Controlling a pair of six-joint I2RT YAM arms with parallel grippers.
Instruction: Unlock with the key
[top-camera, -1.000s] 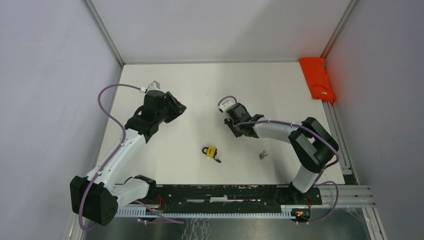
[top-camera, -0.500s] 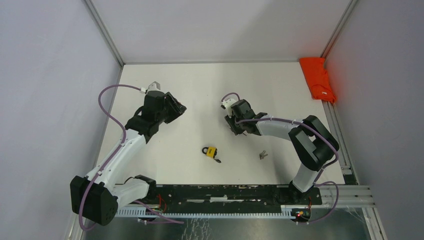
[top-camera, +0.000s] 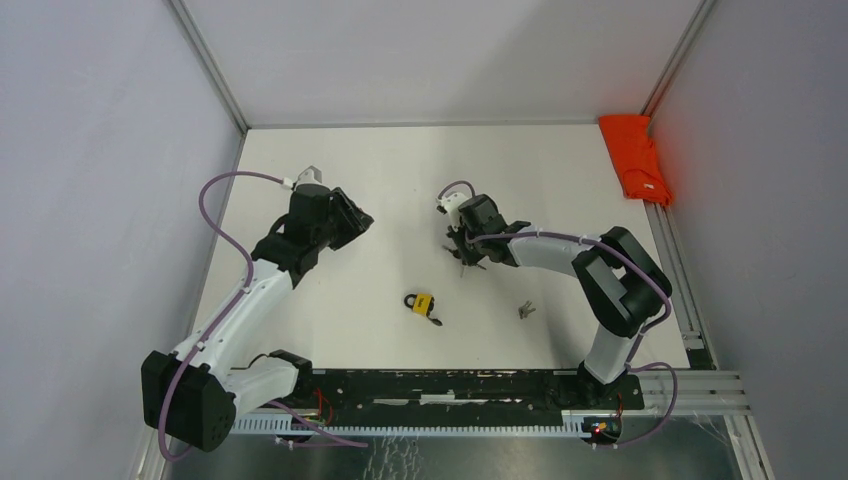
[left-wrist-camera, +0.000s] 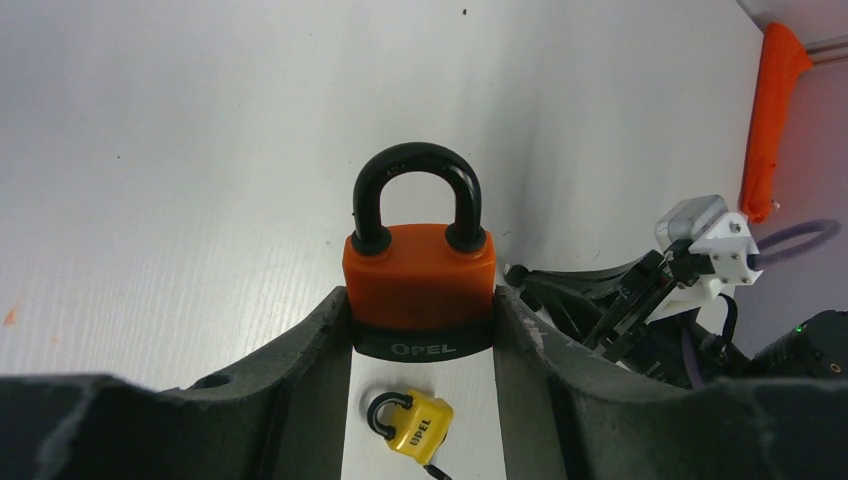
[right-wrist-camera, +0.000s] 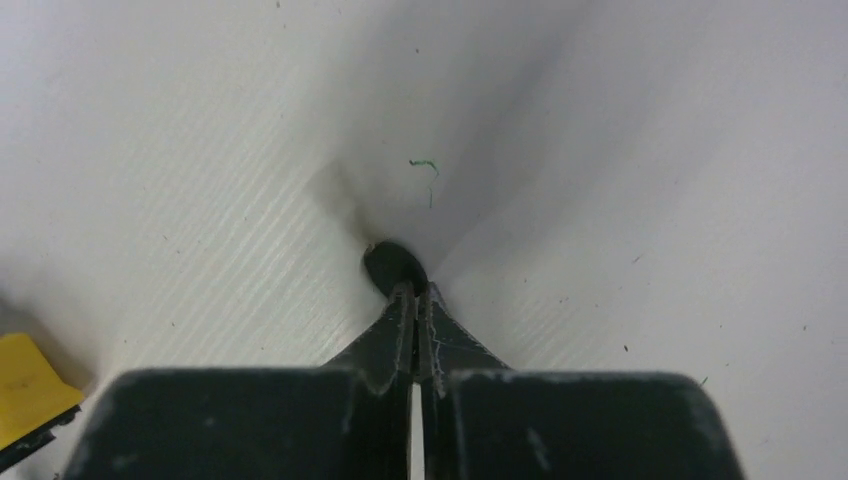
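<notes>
Orange padlock, shackle shut, upright in left claw; dark key in right claw tips.

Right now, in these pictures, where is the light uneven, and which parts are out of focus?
Top external view: even light, sharp, only faint shadows on the table. Left wrist view: orange padlock sharp, the left pincer's near fingers dark and blurred. Right wrist view: grey shadows fan out from the shut right pincer; its near body is blurred.
</notes>
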